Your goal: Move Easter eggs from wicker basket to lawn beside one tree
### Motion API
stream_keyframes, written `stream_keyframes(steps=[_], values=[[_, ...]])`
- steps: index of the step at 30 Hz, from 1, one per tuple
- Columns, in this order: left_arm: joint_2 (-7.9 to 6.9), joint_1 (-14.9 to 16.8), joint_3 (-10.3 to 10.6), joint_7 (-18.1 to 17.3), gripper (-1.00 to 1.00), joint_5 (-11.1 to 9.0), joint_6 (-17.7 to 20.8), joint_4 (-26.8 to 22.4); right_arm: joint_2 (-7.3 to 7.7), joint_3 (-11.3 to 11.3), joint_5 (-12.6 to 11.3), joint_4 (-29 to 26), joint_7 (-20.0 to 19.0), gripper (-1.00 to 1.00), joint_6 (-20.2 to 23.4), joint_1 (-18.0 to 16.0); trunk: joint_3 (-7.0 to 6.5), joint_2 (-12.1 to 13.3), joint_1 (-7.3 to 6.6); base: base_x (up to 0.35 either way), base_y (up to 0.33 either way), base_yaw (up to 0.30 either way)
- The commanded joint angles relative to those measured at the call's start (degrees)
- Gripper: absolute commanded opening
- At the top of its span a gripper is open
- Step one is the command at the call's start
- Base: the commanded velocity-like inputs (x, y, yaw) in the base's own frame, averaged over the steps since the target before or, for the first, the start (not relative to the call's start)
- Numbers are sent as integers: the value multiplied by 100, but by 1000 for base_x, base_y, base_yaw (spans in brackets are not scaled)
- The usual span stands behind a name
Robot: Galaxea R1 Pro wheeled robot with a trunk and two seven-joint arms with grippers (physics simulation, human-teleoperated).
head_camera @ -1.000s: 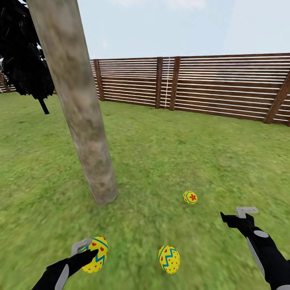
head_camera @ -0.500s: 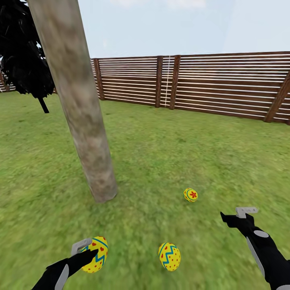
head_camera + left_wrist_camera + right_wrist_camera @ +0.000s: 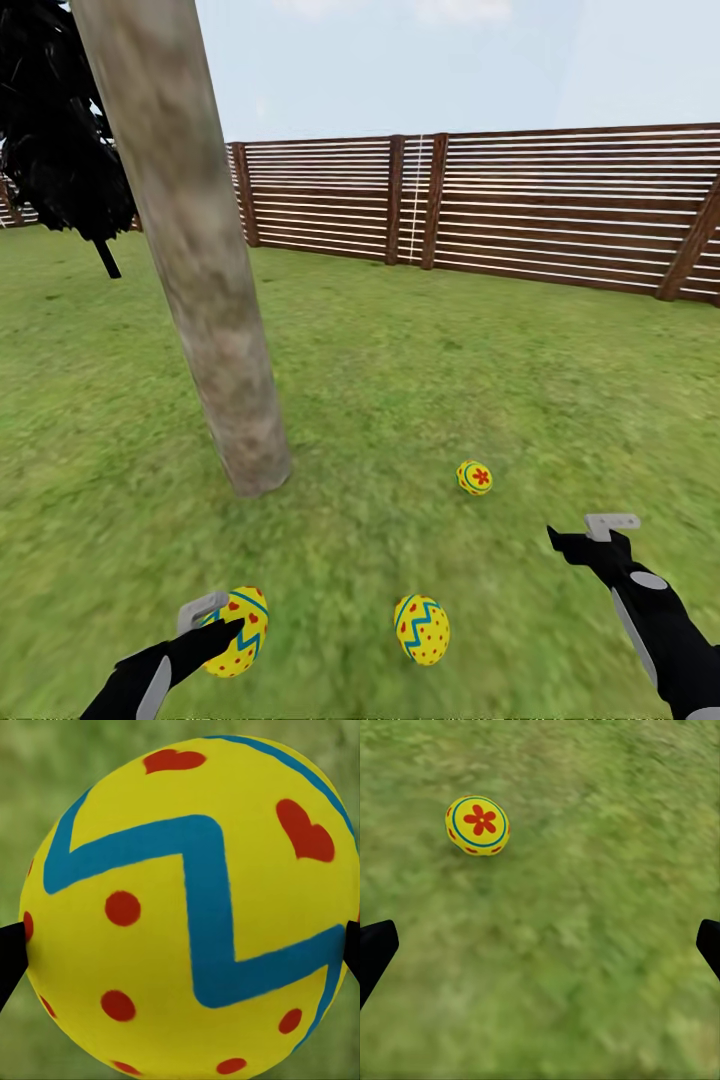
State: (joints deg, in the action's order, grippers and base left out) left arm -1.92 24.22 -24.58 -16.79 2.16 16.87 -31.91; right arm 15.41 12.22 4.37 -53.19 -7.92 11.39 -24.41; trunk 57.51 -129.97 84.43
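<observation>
Egg [image 3: 187, 907] clamped in left tool [image 3: 213, 622], heart marks in wrist view, right tool [image 3: 590, 532] wide open, empty.

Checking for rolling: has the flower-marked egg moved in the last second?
No. The flower-marked egg and the tree trunk rise together in the head view; the camera shifted.

— See the top of that tree [image 3: 200, 270]?
— No, the trunk runs off the frame. And the held egg [image 3: 240, 630] is half hidden behind the left hand [image 3: 215, 620].
</observation>
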Motion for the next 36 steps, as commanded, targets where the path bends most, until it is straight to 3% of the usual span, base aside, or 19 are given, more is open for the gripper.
stream_keyframes(steps=[1,33,36], values=[[4,4,-38,-44,-100,22,38,-9,-3,18,46,-13,-43,100,30,-3,24,-44,22,0,0,0],[-9,4,-47,-50,-100,13,27,-15,-9,9,46,-15,-60,100,30,-3,598,-1327,724,0,0,0],[-8,4,-47,-52,-100,13,27,-17,-10,9,46,-16,-61,100,30,-3,664,-1331,732,0,0,0]])
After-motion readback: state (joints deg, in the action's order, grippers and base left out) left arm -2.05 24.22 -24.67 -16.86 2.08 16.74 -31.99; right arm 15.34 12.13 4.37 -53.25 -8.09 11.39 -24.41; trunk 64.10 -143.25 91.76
